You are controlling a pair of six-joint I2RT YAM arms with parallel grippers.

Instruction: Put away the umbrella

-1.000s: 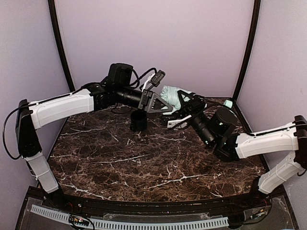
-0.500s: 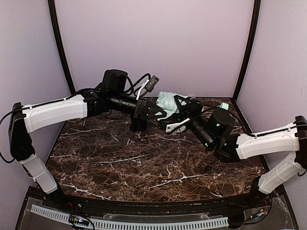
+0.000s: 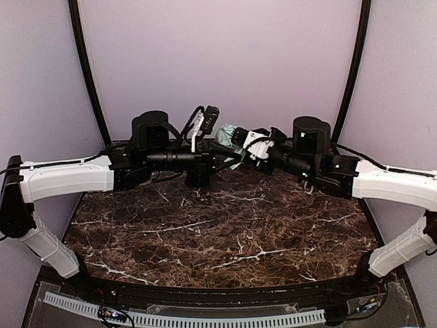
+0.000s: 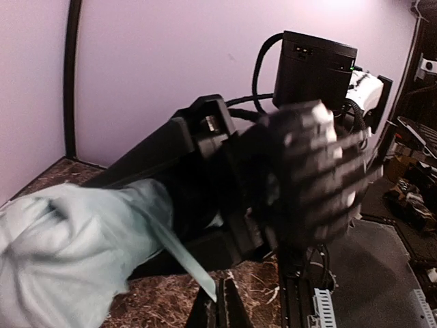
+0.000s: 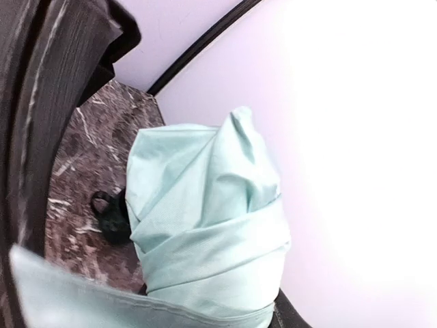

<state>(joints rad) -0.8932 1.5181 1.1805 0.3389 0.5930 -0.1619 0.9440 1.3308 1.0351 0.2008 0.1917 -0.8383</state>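
You see right gripper (image 3: 247, 142) grasping bunched pale mint-green folding umbrella (image 3: 229, 134) above dark marble table (image 3: 225, 232); left gripper (image 4: 220, 305) jaws clenched, just beside fabric.

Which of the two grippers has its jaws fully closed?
The left gripper, shut on the thin strap; the right gripper spans the bundled umbrella.

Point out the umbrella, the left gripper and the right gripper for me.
umbrella (image 5: 205, 219): right wrist view, on the bunched mint fabric.
left gripper (image 4: 220, 309): left wrist view, between its closed fingertips, bottom edge.
right gripper (image 3: 240, 141): top view, between its fingers at the umbrella.
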